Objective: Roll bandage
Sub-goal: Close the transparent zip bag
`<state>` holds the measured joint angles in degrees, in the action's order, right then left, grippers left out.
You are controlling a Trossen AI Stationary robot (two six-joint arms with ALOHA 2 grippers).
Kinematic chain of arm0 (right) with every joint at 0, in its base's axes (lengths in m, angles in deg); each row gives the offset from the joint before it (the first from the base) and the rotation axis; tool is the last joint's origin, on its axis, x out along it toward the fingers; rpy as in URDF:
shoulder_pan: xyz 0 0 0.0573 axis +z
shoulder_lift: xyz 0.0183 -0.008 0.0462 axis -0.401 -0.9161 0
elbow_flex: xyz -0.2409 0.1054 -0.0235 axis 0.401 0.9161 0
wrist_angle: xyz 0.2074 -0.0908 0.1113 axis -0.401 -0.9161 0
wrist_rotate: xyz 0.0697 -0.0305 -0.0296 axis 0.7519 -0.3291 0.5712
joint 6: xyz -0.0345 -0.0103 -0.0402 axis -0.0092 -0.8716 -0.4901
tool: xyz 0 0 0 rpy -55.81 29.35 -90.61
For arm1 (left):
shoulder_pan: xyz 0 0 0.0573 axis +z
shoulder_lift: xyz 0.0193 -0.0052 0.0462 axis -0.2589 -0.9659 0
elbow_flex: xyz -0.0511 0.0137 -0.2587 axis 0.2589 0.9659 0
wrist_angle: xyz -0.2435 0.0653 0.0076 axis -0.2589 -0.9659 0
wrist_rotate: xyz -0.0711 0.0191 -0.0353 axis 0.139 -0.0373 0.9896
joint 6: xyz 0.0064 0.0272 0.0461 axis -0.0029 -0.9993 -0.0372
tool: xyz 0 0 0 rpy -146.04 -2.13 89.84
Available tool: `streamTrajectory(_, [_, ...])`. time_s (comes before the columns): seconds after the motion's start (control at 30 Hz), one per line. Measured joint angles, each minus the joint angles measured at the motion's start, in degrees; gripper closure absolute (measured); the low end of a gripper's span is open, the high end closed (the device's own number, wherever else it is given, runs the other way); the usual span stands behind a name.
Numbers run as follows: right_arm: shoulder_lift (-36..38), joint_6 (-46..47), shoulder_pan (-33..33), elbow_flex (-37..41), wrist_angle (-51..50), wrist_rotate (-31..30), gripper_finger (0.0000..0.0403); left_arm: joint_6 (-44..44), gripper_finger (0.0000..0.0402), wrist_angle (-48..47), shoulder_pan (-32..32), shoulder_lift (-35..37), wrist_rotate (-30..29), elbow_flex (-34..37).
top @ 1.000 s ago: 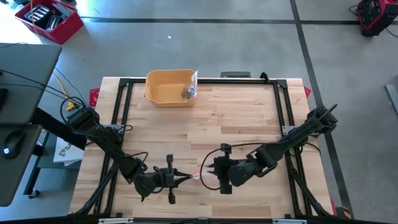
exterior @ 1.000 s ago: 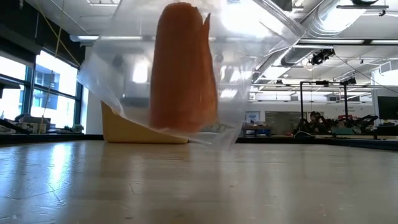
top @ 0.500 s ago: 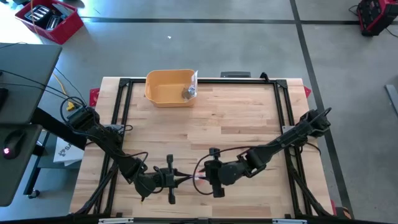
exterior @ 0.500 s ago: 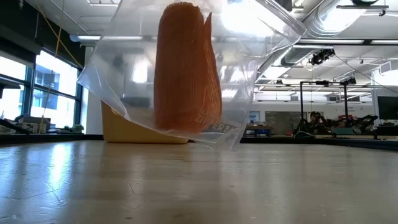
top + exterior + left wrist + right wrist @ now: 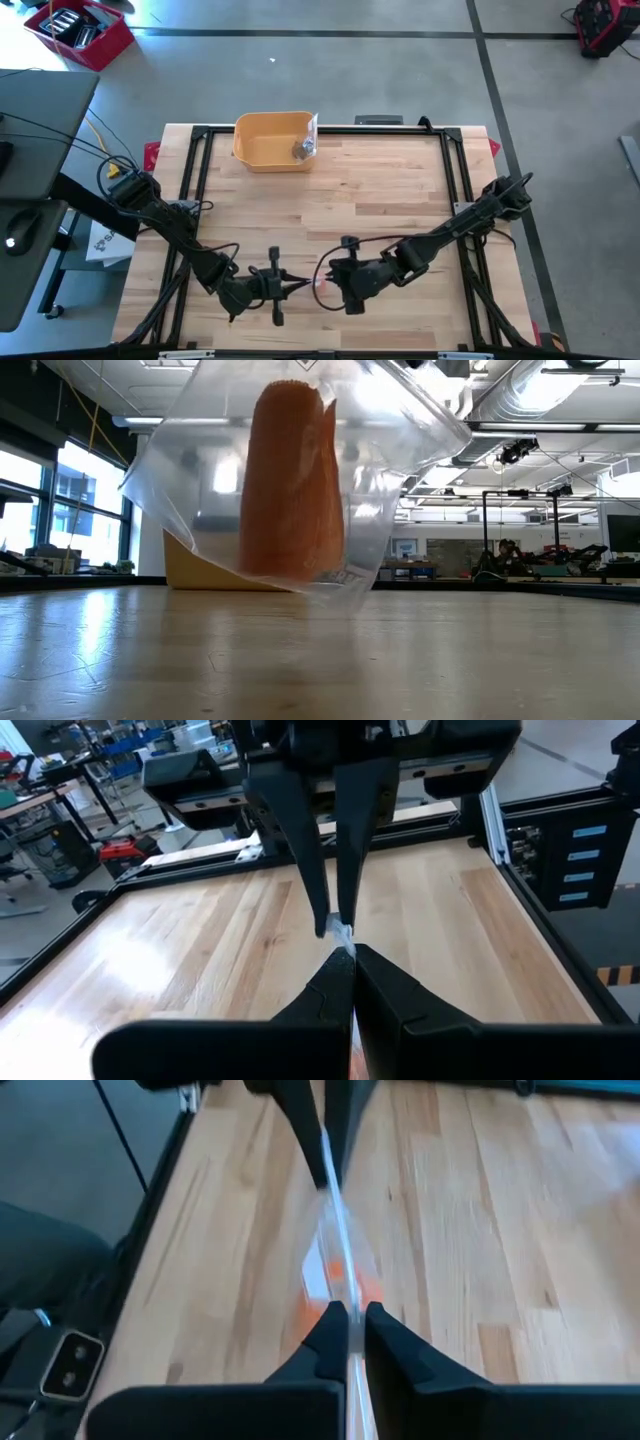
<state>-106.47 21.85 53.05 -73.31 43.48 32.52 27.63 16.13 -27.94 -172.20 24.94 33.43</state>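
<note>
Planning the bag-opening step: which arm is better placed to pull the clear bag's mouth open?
Probably the right. The left hand and right hand both pinch the clear plastic bag holding the orange bandage roll, but more bare wooden table lies on the right arm's side for pulling away.

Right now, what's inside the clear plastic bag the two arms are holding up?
An orange bandage roll stands upright inside the clear plastic bag. The bag's top edge, pinched by the left end effector and right end effector, is out of the low view.
</note>
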Motion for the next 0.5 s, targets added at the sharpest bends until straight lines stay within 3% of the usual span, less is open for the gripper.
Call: streamTrajectory(0.5, [0.1, 5.9, 1.4, 0.0, -11.1, 2.5, 0.039, -4.3, 0.0401, -0.1, -2.3, 3.8, -1.7, 0.0])
